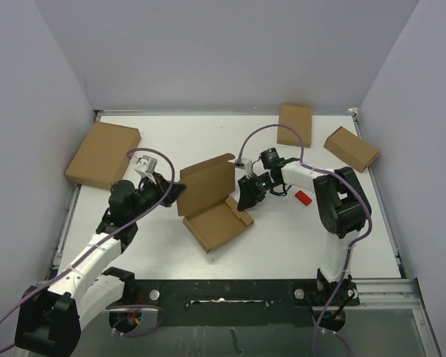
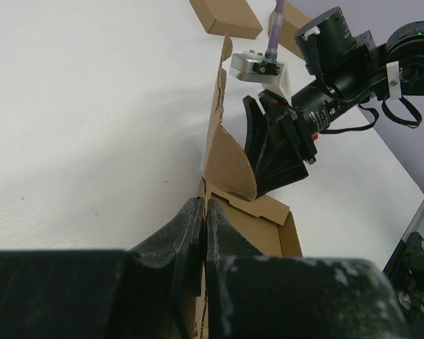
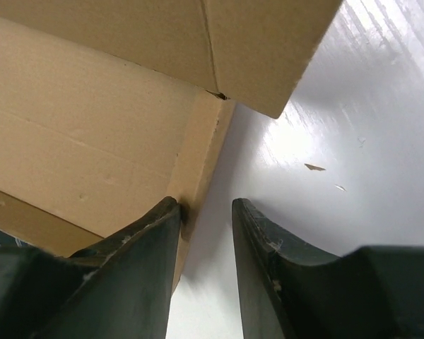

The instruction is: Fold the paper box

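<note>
A white counter (image 1: 208,134) carries a larger flat brown box (image 1: 102,155) at its far left corner. Two smaller brown boxes lie at the far right, one (image 1: 294,125) near the back edge, the other (image 1: 351,148) angled beside it. A small red object (image 1: 303,197) lies nearer the front.

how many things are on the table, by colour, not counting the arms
brown: 4 (paper box, big box, two small boxes)
red: 1 (small red thing)
total: 5
</note>
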Motion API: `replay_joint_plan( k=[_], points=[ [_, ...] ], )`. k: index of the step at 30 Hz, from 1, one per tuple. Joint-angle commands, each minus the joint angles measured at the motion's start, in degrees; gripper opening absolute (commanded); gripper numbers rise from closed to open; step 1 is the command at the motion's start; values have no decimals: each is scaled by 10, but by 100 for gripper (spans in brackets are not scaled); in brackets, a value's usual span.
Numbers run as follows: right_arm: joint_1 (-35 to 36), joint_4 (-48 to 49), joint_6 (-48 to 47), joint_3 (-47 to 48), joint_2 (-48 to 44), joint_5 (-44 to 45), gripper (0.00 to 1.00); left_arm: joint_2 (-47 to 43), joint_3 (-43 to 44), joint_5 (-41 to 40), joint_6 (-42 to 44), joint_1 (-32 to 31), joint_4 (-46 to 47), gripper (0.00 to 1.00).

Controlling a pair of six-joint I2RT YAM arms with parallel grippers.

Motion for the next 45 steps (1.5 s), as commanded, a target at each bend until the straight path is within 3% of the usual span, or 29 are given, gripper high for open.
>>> replay_joint_plan(
  k=[1, 15, 21, 25, 29, 34, 45],
  points=[
    [15, 4, -18, -3, -26, 31, 35, -20, 1, -10, -4, -4, 20, 0],
    [43, -2, -43, -3, -31, 118, 24, -31, -12, -22, -14, -3, 16, 0],
    [68, 3, -52, -6, -49, 205, 0, -38, -23, -19, -22, -5, 22, 0],
    [82, 3, -62, -5, -52, 249, 0, -38, -29, -17, -27, -5, 26, 0],
    [85, -1, -68, -3, -53, 238, 0, -37, -34, -18, -30, -5, 30, 0],
    [70, -3, -66, -2, -61, 159, 23, -39, -39, -20, -31, -6, 32, 0],
    [49, 2, -61, -9, -71, 140, 27, -42, -40, -21, -33, -6, 33, 0]
  ],
)
